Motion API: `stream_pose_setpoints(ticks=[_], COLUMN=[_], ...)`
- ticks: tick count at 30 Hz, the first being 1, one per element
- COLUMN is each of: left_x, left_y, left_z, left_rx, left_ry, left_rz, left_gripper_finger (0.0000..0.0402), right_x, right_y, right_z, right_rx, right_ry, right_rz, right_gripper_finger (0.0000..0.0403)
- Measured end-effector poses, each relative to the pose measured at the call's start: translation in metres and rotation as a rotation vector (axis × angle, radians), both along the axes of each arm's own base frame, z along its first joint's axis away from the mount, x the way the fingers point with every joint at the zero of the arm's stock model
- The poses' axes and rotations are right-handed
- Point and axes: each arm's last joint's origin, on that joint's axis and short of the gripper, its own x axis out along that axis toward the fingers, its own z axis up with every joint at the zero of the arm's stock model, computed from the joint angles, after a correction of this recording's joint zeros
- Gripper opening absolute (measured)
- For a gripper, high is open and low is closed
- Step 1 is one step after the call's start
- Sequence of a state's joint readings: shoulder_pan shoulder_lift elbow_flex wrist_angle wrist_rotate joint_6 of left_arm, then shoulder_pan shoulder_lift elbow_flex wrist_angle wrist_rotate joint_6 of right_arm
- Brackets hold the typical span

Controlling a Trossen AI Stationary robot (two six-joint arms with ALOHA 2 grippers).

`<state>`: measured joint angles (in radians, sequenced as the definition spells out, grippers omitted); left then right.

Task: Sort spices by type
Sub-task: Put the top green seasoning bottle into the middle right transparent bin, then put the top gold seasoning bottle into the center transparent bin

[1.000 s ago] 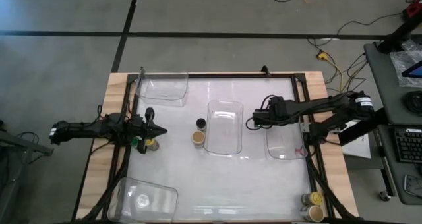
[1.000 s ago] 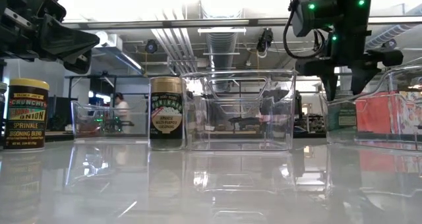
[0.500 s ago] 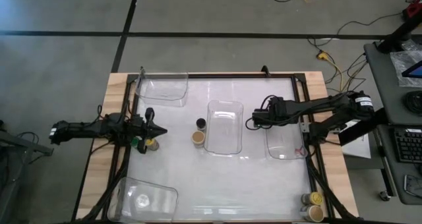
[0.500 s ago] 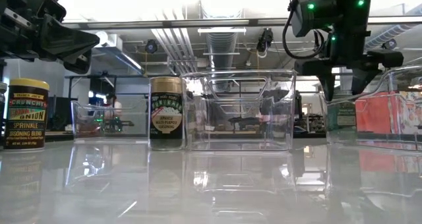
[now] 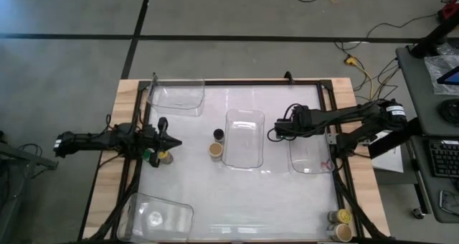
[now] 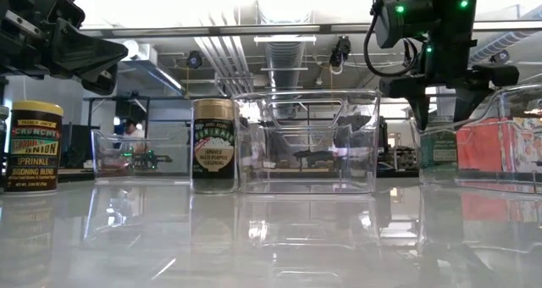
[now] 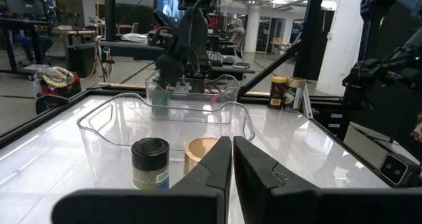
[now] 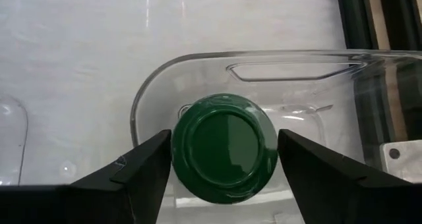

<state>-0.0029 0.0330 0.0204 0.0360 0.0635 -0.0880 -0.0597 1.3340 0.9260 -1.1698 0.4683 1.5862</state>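
Note:
My right gripper [image 8: 224, 151] hangs open over the right clear bin [image 5: 310, 156], pointing steeply down. A green-lidded spice jar [image 8: 223, 157] stands upright on that bin's floor, between and below the fingers [image 6: 442, 110]. My left gripper [image 5: 172, 142] is shut and level at the table's left edge. Under it stand a green-lidded jar [image 5: 147, 156] and a yellow-lidded jar [image 5: 165, 156]. A black-lidded jar [image 5: 218, 134] and a tan-lidded jar [image 5: 215, 150] stand left of the centre bin [image 5: 244, 138]. Two more jars [image 5: 343, 224] stand at the near right corner.
An empty clear bin [image 5: 176, 97] sits at the far left and another [image 5: 161, 215] at the near left. A dark frame [image 5: 333, 108] rings the white table. Open tabletop lies between the centre bin and the near edge.
My right gripper has opened wider on either side of the green-lidded jar, its hand keeping its place over the right bin. The jar stands in the bin.

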Motion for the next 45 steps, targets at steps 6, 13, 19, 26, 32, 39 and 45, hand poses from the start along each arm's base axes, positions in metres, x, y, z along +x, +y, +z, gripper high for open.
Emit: stream_pose_setpoints(ticks=[6,13,19,26,32,39,45], left_x=[0.000,0.000,0.000,0.000,0.000,0.000,0.000], left_y=[0.000,0.000,0.000,0.000,0.000,0.000,0.000], left_z=[0.000,0.000,0.000,0.000,0.000,0.000,0.000], left_rx=[0.000,0.000,0.000,0.000,0.000,0.000,0.000], left_ry=[0.000,0.000,0.000,0.000,0.000,0.000,0.000], left_rz=[0.000,0.000,0.000,0.000,0.000,0.000,0.000], left_gripper_finger=[0.0002,0.0002,0.0002,0.0002,0.0002,0.0002,0.0002], right_x=[0.001,0.004,0.004,0.016,0.026,0.043,0.056], right_y=[0.000,0.001,0.001,0.000,-0.001,0.002,0.008], right_z=[0.003,0.020,0.046,0.084,0.101,0.107,0.113], right_rx=[0.013,0.036,0.039,0.021,-0.033,-0.095,-0.168], right_ry=[-0.001,0.012,0.028,-0.051,-0.078,-0.156,-0.232], right_rz=[0.017,0.069,0.087,0.225,0.411,0.606,0.742], right_gripper_finger=[0.0285,0.0314,0.0343,0.0360,0.0361,0.0361,0.0361])
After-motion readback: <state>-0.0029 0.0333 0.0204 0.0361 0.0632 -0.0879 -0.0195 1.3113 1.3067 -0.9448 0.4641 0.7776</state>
